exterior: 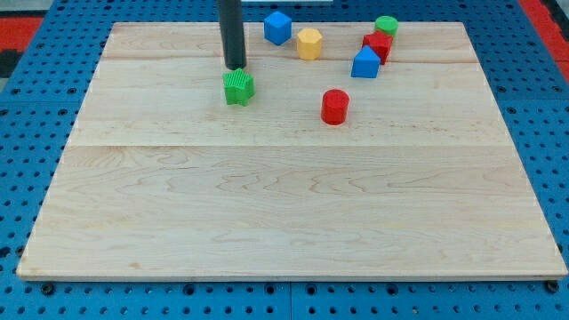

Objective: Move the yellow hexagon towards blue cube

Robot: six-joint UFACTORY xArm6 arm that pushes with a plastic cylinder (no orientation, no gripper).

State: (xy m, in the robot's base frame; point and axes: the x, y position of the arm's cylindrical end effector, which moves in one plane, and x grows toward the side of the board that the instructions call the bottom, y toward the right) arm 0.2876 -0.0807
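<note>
The yellow hexagon (308,44) sits near the view's top, just right of and slightly below the blue cube (277,28); a narrow gap separates them. My tip (236,68) is at the end of the dark rod, left of both blocks and just above the green star-shaped block (238,87), close to touching it. The tip is about a block's width to the left of the blue cube and farther from the yellow hexagon.
A red cylinder (335,106) stands right of centre. A blue pentagon-like block (365,63), a red block (378,44) and a green cylinder (386,26) cluster at the top right. The wooden board (284,213) lies on a blue pegboard.
</note>
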